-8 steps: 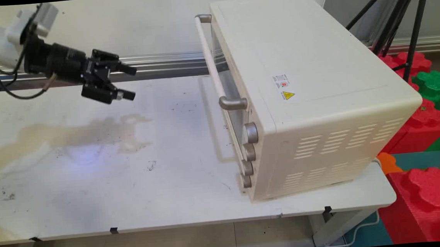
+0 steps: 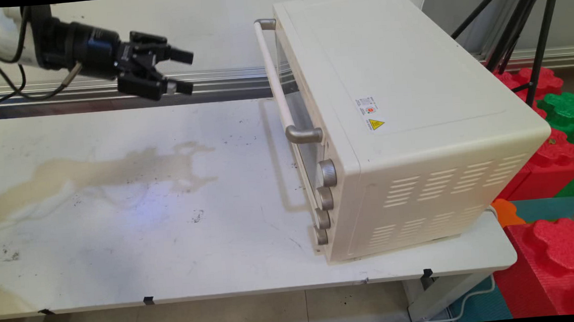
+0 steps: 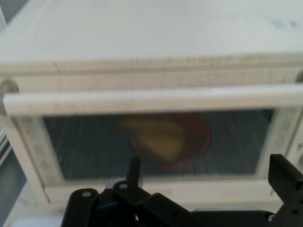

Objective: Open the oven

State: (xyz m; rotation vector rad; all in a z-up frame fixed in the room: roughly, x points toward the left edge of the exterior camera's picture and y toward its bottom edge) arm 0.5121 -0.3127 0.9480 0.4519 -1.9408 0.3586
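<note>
I had the white table (image 2: 121,253) under me, my arm's shadow tan across its left half. On its right end stood the cream toaster oven (image 2: 405,112), door shut and facing my arm, its long handle (image 2: 273,76) running across the top of the door and four knobs (image 2: 326,198) lined up on the near end of the front. Through the glass (image 3: 156,142), the hand view showed me a blurred yellow thing on something red (image 3: 196,137); I could not tell what either was. My gripper (image 2: 185,71) hung in the air left of the oven, well apart from it, level with the handle and pointing at the door. Its fingers (image 2: 182,55) stood spread, holding and touching nothing.
</note>
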